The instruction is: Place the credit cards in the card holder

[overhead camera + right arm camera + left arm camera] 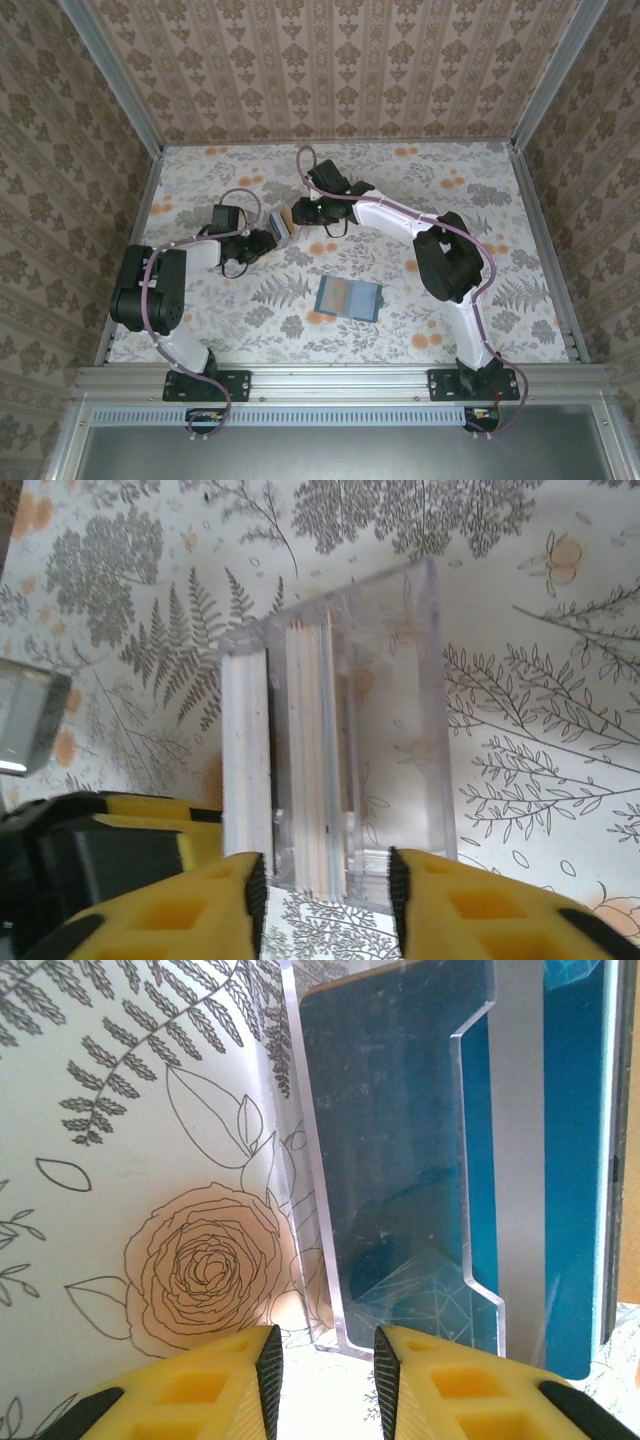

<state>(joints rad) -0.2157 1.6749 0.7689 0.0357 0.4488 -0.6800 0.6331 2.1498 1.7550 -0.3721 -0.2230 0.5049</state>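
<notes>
The left tool (265,240) has its jaws narrowly parted around a wall edge of the clear holder (283,222); whether it grips is unclear. The holder stands mid-surface (200,330) at that tool's 1 o'clock, with a blue card (400,1160) upright inside. The right tool (325,885), at the holder's 2 o'clock, has its jaws apart either side of the slotted cards (315,760), and a wallet (350,297) lies at the holder's 5 o'clock.

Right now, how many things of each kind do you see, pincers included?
Pincers: 2, the left pincer and the right pincer
Clear card holder: 1
Teal wallet: 1
Blue card: 1
Total: 5; other cards in the holder stand edge-on, too packed to count.
</notes>
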